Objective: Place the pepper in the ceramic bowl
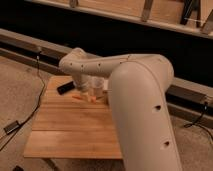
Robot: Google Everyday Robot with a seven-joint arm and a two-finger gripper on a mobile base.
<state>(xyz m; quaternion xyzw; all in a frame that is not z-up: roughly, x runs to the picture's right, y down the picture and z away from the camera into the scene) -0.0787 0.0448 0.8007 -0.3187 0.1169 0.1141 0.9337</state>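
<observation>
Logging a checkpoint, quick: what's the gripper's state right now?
Gripper: jaws closed, low over the far side of the table, by the pepper; whether it grips anything cannot be told.

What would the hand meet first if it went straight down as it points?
Likely the pepper, lying on the table just below the hand near the far edge. Depth is unclear, so it could meet bare wood beside it instead.

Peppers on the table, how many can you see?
1: the pepper lies far back on the table, right beside the shut gripper. The arm may hide others.
</observation>
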